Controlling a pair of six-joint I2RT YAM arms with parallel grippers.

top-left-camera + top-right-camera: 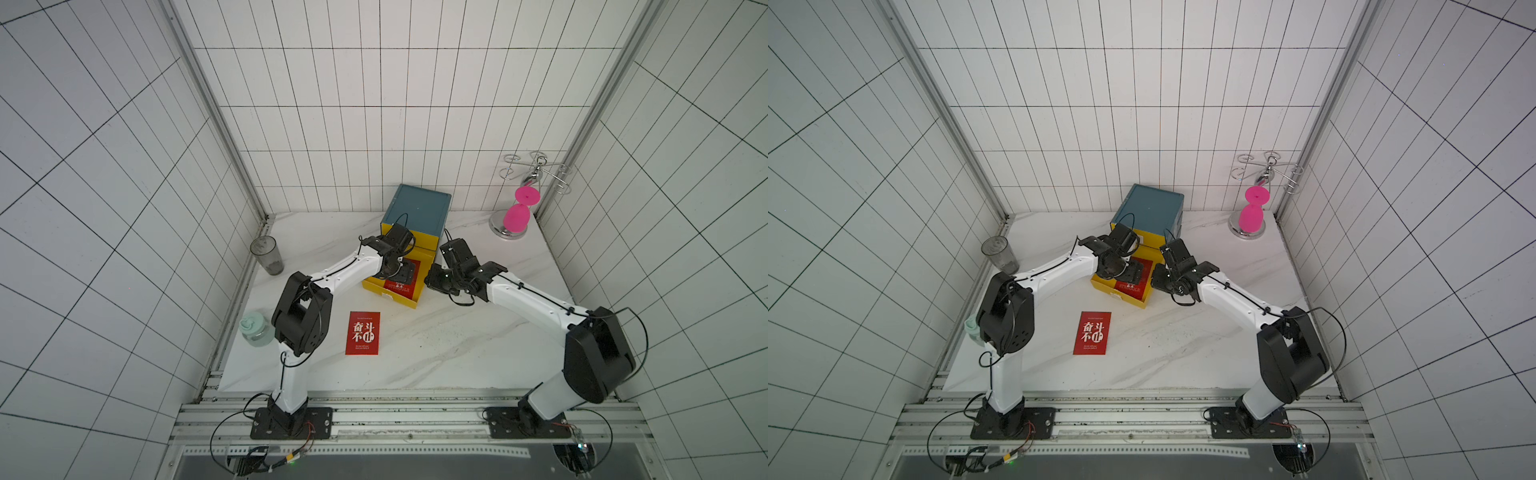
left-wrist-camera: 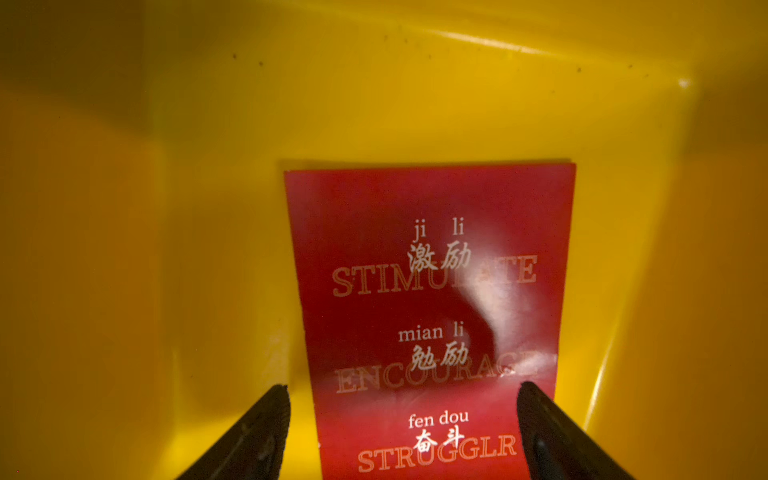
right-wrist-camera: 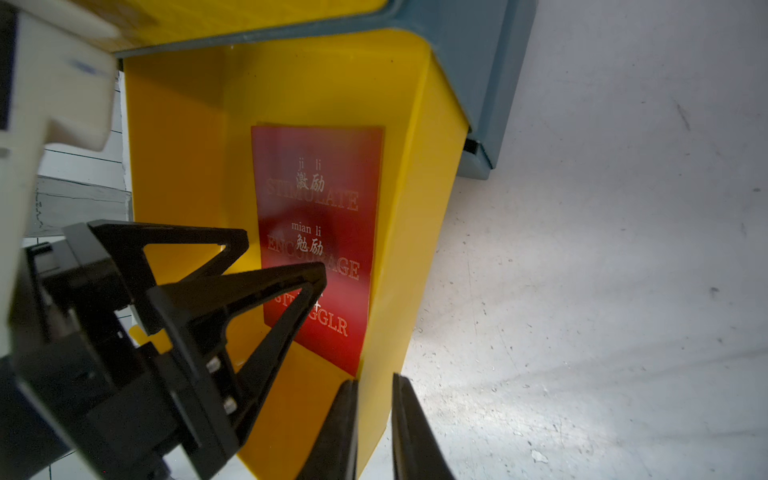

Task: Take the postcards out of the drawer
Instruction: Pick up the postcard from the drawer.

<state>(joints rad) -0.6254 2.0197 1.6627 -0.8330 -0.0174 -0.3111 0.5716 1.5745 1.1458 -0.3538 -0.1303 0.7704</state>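
A yellow drawer [image 1: 388,297] stands pulled out of a teal-topped box [image 1: 415,208]. One red postcard [image 2: 428,291] with white characters lies flat on the drawer floor, also visible in the right wrist view [image 3: 320,199]. Another postcard [image 1: 363,333] lies on the marble table in front of the drawer, in both top views [image 1: 1092,333]. My left gripper [image 2: 403,386] is inside the drawer, open, its fingertips straddling the card's near end without touching it. My right gripper [image 3: 374,379] is shut on the drawer's right side wall [image 3: 415,208], one finger inside and one outside.
A grey tumbler [image 1: 267,254] stands at the back left and a mint bottle [image 1: 255,330] by the left arm's elbow. A pink glass [image 1: 517,216] hangs on a chrome rack [image 1: 536,170] at the back right. Tiled walls close in three sides.
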